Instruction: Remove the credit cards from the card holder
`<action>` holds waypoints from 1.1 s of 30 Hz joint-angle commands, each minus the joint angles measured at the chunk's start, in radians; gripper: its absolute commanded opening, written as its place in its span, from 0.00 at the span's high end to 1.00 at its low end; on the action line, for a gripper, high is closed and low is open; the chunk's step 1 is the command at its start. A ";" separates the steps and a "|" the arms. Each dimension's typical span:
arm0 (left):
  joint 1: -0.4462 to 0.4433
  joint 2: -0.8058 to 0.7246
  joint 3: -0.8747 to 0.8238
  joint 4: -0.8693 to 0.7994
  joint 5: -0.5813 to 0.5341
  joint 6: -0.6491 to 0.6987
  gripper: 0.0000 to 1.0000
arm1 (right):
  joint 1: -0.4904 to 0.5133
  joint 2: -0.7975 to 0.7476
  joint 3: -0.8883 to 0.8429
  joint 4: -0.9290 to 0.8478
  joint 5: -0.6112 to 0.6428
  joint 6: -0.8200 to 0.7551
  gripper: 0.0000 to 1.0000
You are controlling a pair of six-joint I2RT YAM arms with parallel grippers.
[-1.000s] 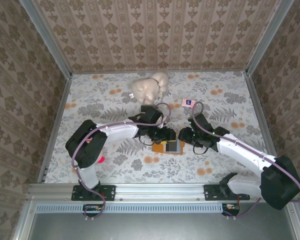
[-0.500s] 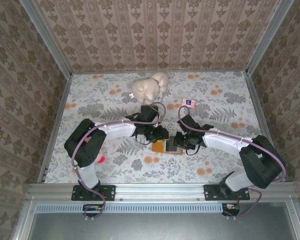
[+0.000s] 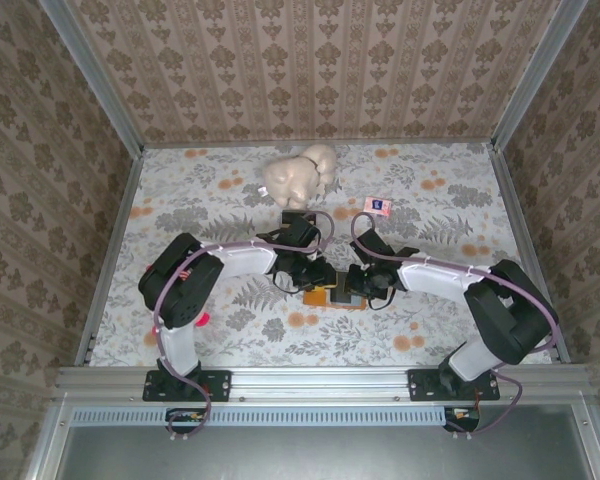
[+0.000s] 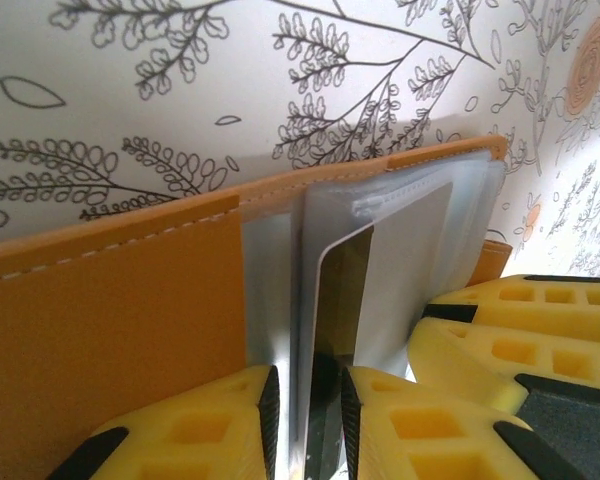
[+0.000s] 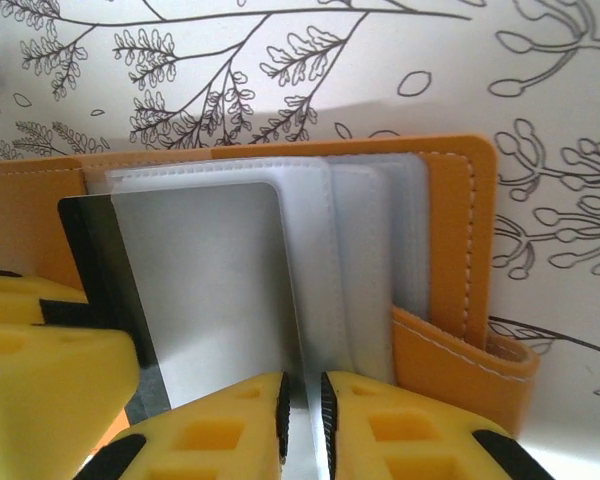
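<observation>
The tan-orange card holder (image 3: 337, 296) lies open on the floral table, mid-front, both grippers meeting over it. My left gripper (image 3: 318, 276) comes in from the left. In the left wrist view the left gripper (image 4: 308, 385) is closing on a dark credit card (image 4: 342, 300) standing out of the grey pockets, beside the holder's orange flap (image 4: 110, 300). My right gripper (image 3: 358, 284) comes in from the right. In the right wrist view the right gripper (image 5: 303, 390) is shut on a grey pocket leaf (image 5: 355, 260) of the card holder (image 5: 450, 230). A black card edge (image 5: 85, 250) shows behind the leftmost leaf.
A cream plush toy (image 3: 300, 175) sits at the back centre. A small pink packet (image 3: 376, 205) lies behind the right arm. Patterned walls enclose the table on three sides, with a metal rail (image 3: 320, 378) along the near edge.
The right gripper has closed and the left is still closing. The right gripper moved left onto the holder's pocket leaf, and the left gripper settled onto the dark card.
</observation>
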State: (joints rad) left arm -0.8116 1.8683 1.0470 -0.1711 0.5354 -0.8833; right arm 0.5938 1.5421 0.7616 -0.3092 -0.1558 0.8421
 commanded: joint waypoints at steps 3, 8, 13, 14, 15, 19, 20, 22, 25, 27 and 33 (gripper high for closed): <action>-0.002 0.016 0.006 0.004 0.030 -0.020 0.77 | 0.002 0.038 0.010 0.005 -0.021 0.011 0.80; 0.003 -0.003 0.000 0.002 0.024 -0.016 0.83 | 0.002 0.042 0.010 -0.018 -0.003 0.008 0.80; 0.007 -0.032 -0.002 -0.007 0.024 -0.005 0.89 | 0.002 0.036 0.005 -0.063 0.054 0.001 0.80; 0.010 -0.040 -0.004 -0.013 0.023 0.001 0.90 | 0.003 0.034 0.004 -0.074 0.068 -0.002 0.80; 0.011 -0.047 -0.005 -0.020 0.019 0.005 0.90 | 0.002 0.033 0.002 -0.083 0.080 -0.003 0.80; 0.023 -0.078 -0.029 -0.039 0.005 0.018 0.92 | 0.001 0.023 -0.011 -0.108 0.117 -0.003 0.80; 0.027 -0.089 -0.040 -0.042 -0.002 0.017 0.93 | 0.002 0.021 -0.013 -0.111 0.122 -0.002 0.80; 0.031 -0.115 -0.061 -0.047 -0.017 0.018 0.95 | 0.001 0.021 -0.017 -0.113 0.129 0.001 0.80; 0.035 -0.166 -0.093 -0.071 -0.045 0.024 0.96 | 0.001 0.021 -0.018 -0.113 0.134 -0.001 0.80; 0.037 -0.205 -0.105 -0.095 -0.070 0.032 0.97 | 0.001 0.013 -0.015 -0.112 0.132 -0.006 0.80; 0.069 -0.348 -0.119 -0.160 -0.120 0.069 0.98 | 0.001 -0.111 -0.010 -0.031 0.064 -0.036 0.69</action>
State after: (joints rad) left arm -0.7647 1.5826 0.9329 -0.2710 0.4591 -0.8577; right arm 0.5991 1.5013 0.7589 -0.3321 -0.0914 0.8330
